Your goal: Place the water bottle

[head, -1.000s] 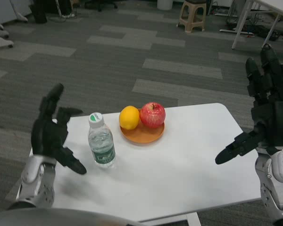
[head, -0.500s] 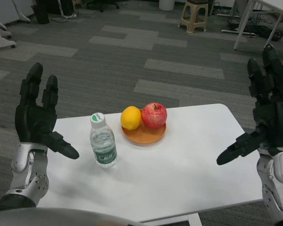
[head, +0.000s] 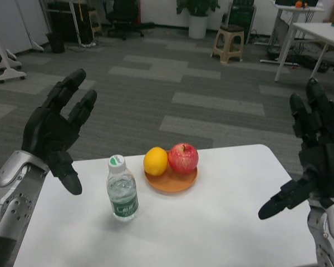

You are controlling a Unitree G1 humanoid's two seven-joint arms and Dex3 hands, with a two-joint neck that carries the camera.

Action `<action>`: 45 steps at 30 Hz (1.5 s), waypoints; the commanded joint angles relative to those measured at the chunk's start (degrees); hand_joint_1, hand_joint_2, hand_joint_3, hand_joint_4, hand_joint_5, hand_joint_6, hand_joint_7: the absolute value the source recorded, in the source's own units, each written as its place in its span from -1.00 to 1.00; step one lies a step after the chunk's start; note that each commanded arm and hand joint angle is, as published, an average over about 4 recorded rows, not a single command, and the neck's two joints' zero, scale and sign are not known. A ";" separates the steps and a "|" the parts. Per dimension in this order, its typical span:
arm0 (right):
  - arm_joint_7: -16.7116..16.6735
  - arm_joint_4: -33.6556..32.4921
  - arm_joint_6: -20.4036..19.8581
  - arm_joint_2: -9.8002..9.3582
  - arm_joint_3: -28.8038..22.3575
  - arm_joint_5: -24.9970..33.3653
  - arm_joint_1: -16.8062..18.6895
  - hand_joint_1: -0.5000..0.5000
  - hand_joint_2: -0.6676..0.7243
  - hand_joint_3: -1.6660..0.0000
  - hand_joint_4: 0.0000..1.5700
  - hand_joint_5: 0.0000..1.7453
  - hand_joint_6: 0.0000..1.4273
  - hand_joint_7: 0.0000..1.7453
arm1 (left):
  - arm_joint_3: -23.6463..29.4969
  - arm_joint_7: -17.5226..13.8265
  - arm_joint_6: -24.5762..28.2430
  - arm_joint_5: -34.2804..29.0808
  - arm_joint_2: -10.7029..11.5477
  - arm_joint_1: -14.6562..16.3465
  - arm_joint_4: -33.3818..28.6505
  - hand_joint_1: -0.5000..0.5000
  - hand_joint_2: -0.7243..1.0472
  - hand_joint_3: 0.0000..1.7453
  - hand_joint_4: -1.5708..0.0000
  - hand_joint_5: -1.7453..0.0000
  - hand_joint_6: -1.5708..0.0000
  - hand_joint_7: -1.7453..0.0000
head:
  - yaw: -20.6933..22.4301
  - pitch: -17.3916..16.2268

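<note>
water bottle [head: 121, 194] upright on white table [head: 222, 222], grey carpet rm; both hands spread, holding nothing.

Floor [head: 156, 83]: grey carpet tiles, light and dark patches. Beige stool [head: 227, 42] at back, potted plant [head: 198, 15] by the far wall, black office chair [head: 124, 16] left of it. White desk [head: 317, 30] far right, cables beneath.
</note>
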 commanded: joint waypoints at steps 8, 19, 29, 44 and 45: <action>-0.26 0.35 -0.08 -0.89 0.15 0.48 -1.75 -0.67 0.73 1.00 -1.00 -1.00 -1.00 -1.00 | 3.29 -1.63 4.59 0.93 0.58 -3.76 -2.18 -1.00 -0.80 -0.90 1.00 1.00 1.00 0.58 | -1.08 5.39; -0.26 0.02 -0.08 -1.02 -0.01 0.48 -1.73 -0.67 0.73 1.00 -1.00 -1.00 -1.00 -1.00 | 3.97 -2.51 4.68 1.65 -1.77 -4.40 -2.31 -1.00 -0.80 -0.90 1.00 1.00 1.00 0.52 | -1.24 5.65; -0.26 0.22 -0.08 -0.94 -0.07 0.48 -1.70 -0.67 0.73 1.00 -1.00 -1.00 -1.00 -1.00 | 4.65 -2.86 4.68 2.03 -3.20 -4.77 -2.31 -1.00 -0.80 -0.90 1.00 1.00 1.00 0.52 | -0.98 4.33; -0.26 0.79 -0.08 -0.85 0.10 0.53 -1.70 -0.67 0.73 1.00 -1.00 -1.00 -1.00 -1.00 | 3.90 -3.12 4.68 3.21 -3.33 -6.18 -2.14 -1.00 -0.80 -0.90 1.00 1.00 1.00 0.52 | -1.02 4.29; -0.26 0.79 -0.08 -0.85 0.09 0.54 -1.70 -0.67 0.73 1.00 -1.00 -1.00 -1.00 -1.00 | 3.89 -3.12 4.68 3.27 -3.33 -6.18 -2.14 -1.00 -0.80 -0.90 1.00 1.00 1.00 0.52 | -1.08 4.34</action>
